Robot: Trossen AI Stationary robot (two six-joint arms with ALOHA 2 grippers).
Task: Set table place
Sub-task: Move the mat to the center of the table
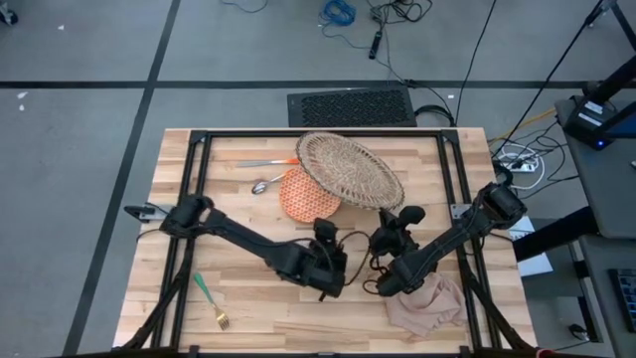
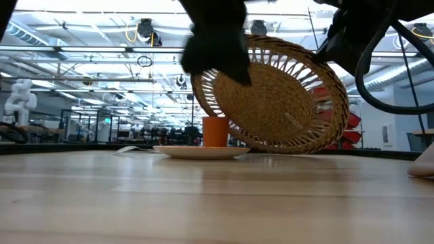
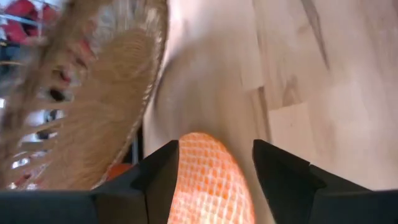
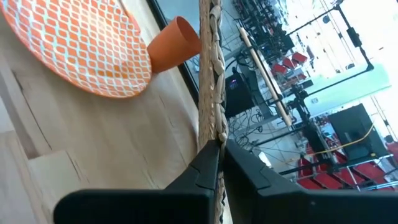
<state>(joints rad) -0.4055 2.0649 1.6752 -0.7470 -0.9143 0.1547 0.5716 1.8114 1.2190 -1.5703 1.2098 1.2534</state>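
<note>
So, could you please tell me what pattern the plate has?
The plate is orange with a pale lattice of diamond-like cells; the right wrist view shows it best.

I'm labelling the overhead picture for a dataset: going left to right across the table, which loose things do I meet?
Fork → spoon → plate → woven placemat → napkin. The knife lies above the spoon and overlaps it in this order, so I leave it out.
</note>
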